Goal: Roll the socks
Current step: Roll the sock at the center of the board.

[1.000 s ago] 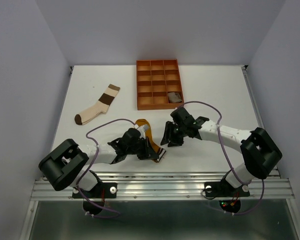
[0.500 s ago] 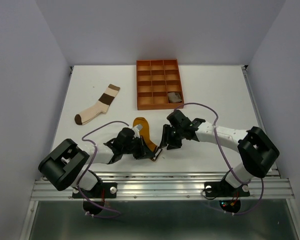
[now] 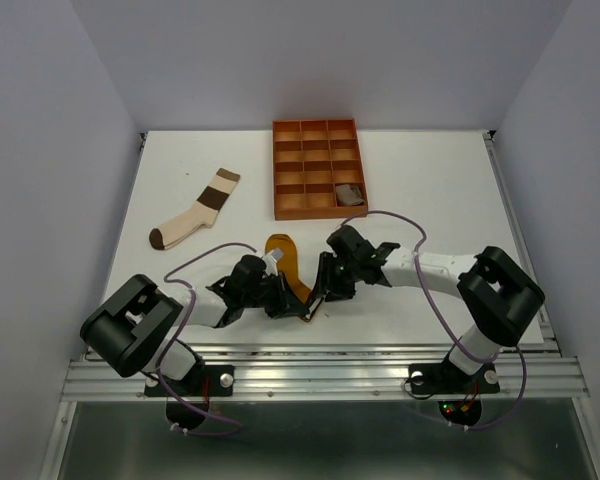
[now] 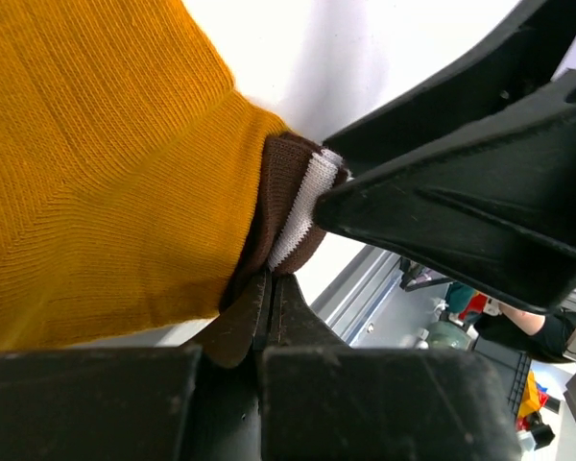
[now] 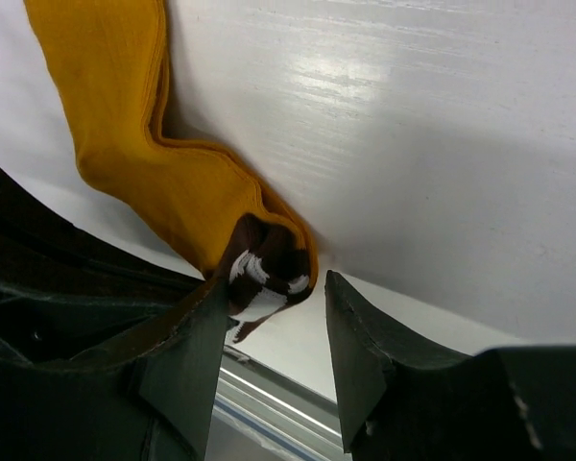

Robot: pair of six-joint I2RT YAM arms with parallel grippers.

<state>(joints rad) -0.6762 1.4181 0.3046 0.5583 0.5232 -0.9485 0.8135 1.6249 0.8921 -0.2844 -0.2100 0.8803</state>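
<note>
Long axis of mustard sock [image 3: 283,250] runs away from the arms — left fingers [image 4: 232,331] pinch its near cuff [image 4: 290,202], right fingers [image 5: 365,355] spread astride that same end.

No writing, label, brand mark, number or sign could be read in any of the three views.
</note>
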